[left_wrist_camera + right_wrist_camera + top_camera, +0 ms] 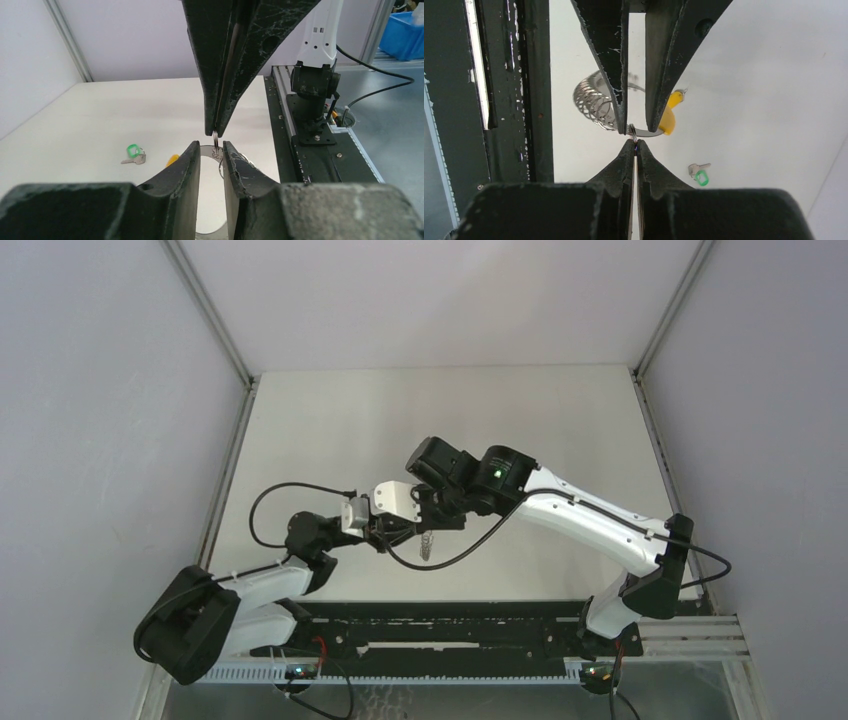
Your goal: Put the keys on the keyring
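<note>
White table (90, 115) holds the green key (134, 153), near the middle, unthreaded; right gripper (215, 131) pinches the keyring (206, 148), left gripper (636, 124) jaws apart.

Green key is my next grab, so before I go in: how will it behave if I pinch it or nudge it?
The green key lies flat on the smooth white table, so a nudge will probably make it slide, not roll. It looks tiny and thin: likely light, stiff, and hard to pinch. Its plastic head probably offers the better grip.
</note>
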